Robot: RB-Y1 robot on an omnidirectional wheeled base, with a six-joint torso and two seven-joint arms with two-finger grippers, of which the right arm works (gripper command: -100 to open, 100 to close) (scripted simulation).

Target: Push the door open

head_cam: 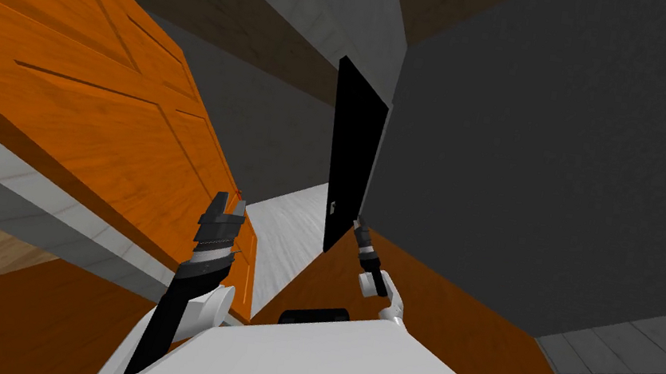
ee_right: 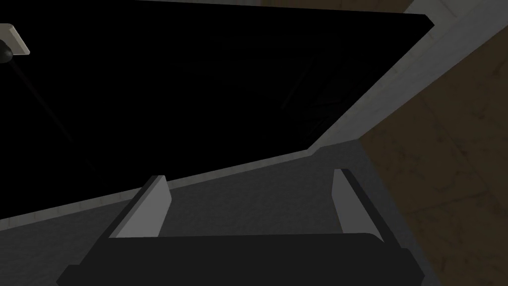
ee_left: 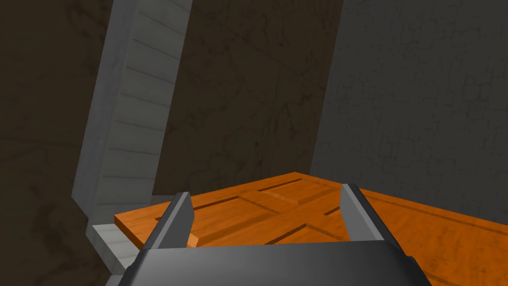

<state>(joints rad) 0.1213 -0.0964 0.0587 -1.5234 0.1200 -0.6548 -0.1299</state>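
- Dark grey walls (head_cam: pixel 570 147) all round.
- Upper left: orange door (head_cam: pixel 92 108); left gripper (head_cam: pixel 230 201) near its edge, jaws apart.
- Centre: right gripper (head_cam: pixel 357 222) by black door (head_cam: pixel 352 151), jaws apart.
- Likely stiff and hinged: push flat near the free edge.

Door (head_cam: pixel 92 108) sat upper left of frame; left gripper (head_cam: pixel 230 206) beside its lower end; wall (head_cam: pixel 570 147) stood at right.

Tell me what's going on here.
The robot stands between two doors, both arms raised. Its left gripper, fingers open, is at the edge of an orange panelled door. Its right gripper, also open, points at a black door near its small handle. I cannot tell whether either touches.
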